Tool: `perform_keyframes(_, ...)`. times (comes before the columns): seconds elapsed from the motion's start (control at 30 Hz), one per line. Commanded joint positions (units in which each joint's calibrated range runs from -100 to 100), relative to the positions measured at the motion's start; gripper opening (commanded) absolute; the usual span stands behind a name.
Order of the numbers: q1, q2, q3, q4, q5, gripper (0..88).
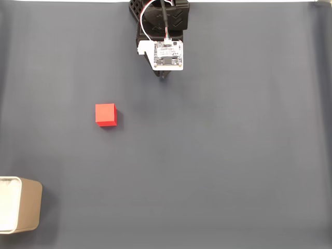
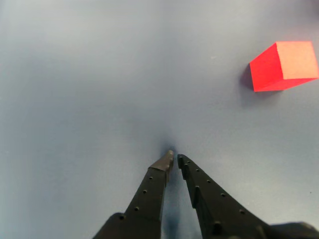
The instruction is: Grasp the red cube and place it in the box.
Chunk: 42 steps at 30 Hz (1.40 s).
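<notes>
Matte grey mat point(image 1: 218, 171) | gripper point(image 2: 174, 158) closed, empty | red cube point(image 1: 106, 114) matte, square-edged

Table point(image 1: 218, 166), fixed view: grey sheet, flat and bare across the middle and whole right side; open passage there. Obstacles two only. Cube point(image 1: 106, 114) standing alone left of centre, free room on all four sides, well apart from everything. Box point(image 1: 21, 204) at the lower left corner, partly cut by the frame edge, opening facing up; bare sheet between it and cube. Arm at top centre, fingers point(image 1: 164, 77) over bare sheet, nothing near. Wrist view: fingers point(image 2: 173, 158) nearly closed, tips low to the table point(image 2: 89, 99); clear surface ahead and left, cube point(image 2: 283, 66) well off to upper right, unobstructed path between.
</notes>
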Motion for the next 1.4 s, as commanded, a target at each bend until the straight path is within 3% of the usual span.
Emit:
perform_keyframes(0.0, 0.8, 0.1, 0.5, 1.1, -0.5, 0.0)
perform_keyframes(1.37, 0.7, 0.1, 0.5, 0.4, -0.4, 0.0)
